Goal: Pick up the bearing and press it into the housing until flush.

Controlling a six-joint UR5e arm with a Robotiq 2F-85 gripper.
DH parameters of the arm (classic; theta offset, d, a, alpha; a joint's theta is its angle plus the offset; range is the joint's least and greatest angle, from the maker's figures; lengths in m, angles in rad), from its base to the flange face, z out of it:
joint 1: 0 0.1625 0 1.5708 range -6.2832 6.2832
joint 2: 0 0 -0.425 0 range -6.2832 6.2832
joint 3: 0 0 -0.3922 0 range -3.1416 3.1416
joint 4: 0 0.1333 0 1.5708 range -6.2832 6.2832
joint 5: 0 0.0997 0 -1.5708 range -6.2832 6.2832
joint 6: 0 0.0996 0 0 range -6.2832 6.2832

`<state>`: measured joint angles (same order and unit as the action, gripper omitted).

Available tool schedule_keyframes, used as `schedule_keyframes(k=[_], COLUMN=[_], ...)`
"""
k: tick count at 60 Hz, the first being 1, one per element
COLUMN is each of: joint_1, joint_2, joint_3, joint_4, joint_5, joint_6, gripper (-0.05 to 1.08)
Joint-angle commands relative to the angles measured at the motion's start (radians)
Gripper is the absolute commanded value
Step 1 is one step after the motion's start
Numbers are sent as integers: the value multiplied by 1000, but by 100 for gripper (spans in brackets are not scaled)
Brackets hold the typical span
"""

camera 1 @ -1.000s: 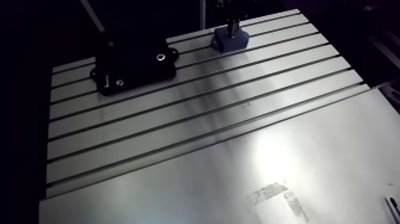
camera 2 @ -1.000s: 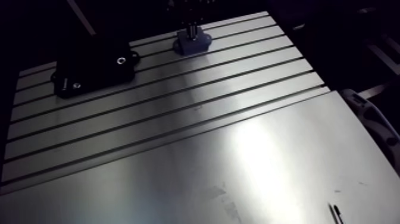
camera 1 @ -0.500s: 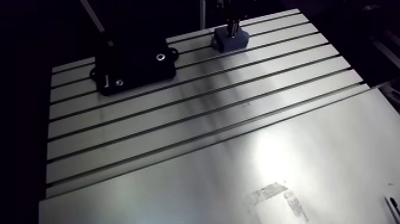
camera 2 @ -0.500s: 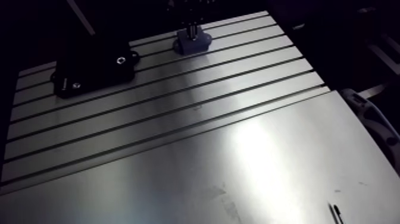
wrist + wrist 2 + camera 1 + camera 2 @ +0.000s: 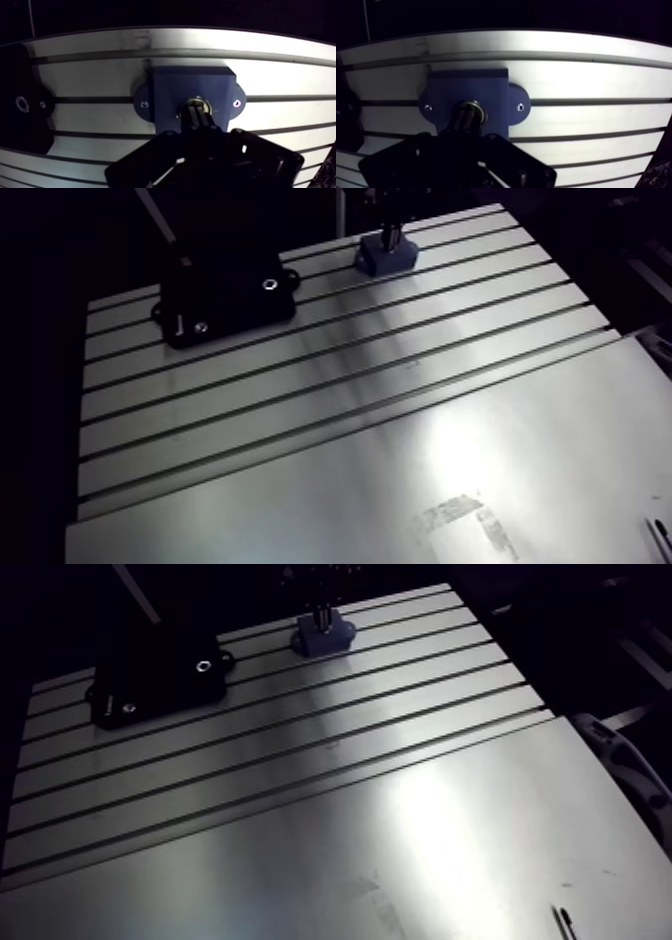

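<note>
While the pincer (image 5: pixel 197 110) hangs over the far side of the table (image 5: pixel 300 418), its two fingers are drawn together into one dark column, and the tips sit right at the single bearing (image 5: pixel 196 100). That bearing, a bright metal ring, lies in the round bore at the middle of the one blue housing (image 5: pixel 170 90); whether it is flush cannot be told. The housing has two rounded ears, one left and one right, each with one small bright screw. One black block (image 5: pixel 225 296) lies to the housing's left, apart from it, with two bright spots on top.
</note>
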<state>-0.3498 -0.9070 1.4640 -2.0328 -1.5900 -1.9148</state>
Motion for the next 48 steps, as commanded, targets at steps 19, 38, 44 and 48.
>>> schedule_keyframes(k=[19, 38, 44, 48], joint_1=[3, 5, 10, 18], joint_2=[-47, -98, -131, -164], joint_3=[-15, -10, -10, -4], joint_4=[16, 75, 160, 172], joint_5=[0, -9, -45, -56], joint_6=[1, 1, 4, 8], gripper=[107, 22, 0, 0])
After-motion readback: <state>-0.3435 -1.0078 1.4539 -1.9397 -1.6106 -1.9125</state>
